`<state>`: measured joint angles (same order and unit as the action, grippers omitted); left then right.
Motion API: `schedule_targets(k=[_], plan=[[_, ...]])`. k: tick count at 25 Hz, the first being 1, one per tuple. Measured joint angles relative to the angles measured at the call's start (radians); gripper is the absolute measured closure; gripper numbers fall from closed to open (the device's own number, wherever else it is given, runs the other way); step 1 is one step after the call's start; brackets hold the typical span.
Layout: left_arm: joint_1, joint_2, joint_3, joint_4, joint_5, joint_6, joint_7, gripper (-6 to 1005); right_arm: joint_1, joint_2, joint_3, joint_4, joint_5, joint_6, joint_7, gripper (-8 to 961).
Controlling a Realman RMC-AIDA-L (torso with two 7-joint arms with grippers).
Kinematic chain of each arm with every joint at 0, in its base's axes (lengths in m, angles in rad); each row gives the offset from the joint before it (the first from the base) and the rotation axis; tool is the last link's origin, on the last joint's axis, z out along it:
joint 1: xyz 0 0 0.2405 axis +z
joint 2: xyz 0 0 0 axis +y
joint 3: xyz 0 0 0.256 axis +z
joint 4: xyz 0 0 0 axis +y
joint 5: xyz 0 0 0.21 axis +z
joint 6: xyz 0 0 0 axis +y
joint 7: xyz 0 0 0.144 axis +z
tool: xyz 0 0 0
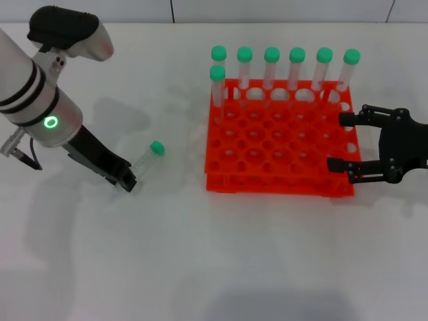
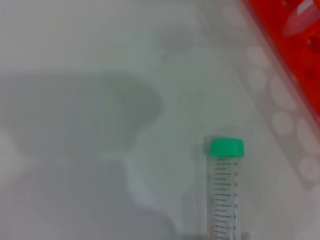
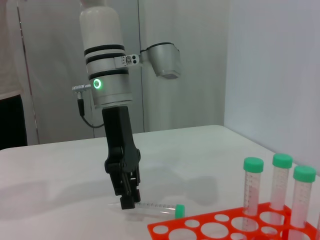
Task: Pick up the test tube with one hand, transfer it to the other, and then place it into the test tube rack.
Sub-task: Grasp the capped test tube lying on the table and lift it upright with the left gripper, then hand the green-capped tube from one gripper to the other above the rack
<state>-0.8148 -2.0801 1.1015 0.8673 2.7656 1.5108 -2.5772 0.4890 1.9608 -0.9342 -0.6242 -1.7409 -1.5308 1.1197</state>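
The left claw (image 1: 124, 179) is down at the bench (image 1: 221, 254) toward its left edge, its fingers partly open around the bottom end of the test tube (image 1: 147, 158). The tube lies flat on the bench, its green cap pointing away from the claw toward the rear right. To the right stands the orange-red test tube rack (image 1: 277, 144), well apart from the tube, with six green-capped tubes (image 1: 271, 67) upright along its rear row and a seventh one row in front at the left end. The right claw (image 1: 348, 144) hangs over the rack's right edge, fingers spread wide and holding nothing.
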Motion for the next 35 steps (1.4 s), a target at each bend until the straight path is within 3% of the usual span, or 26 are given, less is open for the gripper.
schedule_targets(k=[12,19,22,24,29,35], plan=[[0.002,0.002,0.085,-0.006,0.016,-0.035,-0.058,692,-0.006,0.003,0.000,0.006,0.003,0.000,-0.010,81],[0.002,0.001,0.086,0.003,0.003,-0.041,-0.055,806,-0.018,0.003,0.000,0.002,0.004,0.000,-0.010,81],[0.010,0.000,0.084,0.023,-0.016,-0.046,-0.052,804,-0.020,0.002,0.000,0.000,0.005,-0.003,-0.009,81],[0.027,0.000,0.080,0.061,-0.022,-0.051,-0.052,803,-0.022,0.001,0.000,-0.001,0.005,-0.006,-0.007,81],[0.142,0.000,0.082,0.283,-0.070,-0.137,0.005,800,-0.032,0.001,0.002,-0.013,0.013,-0.013,-0.004,81],[0.250,0.003,0.070,0.402,-0.400,-0.338,0.306,797,-0.040,0.001,0.012,-0.019,0.017,-0.032,-0.004,80]])
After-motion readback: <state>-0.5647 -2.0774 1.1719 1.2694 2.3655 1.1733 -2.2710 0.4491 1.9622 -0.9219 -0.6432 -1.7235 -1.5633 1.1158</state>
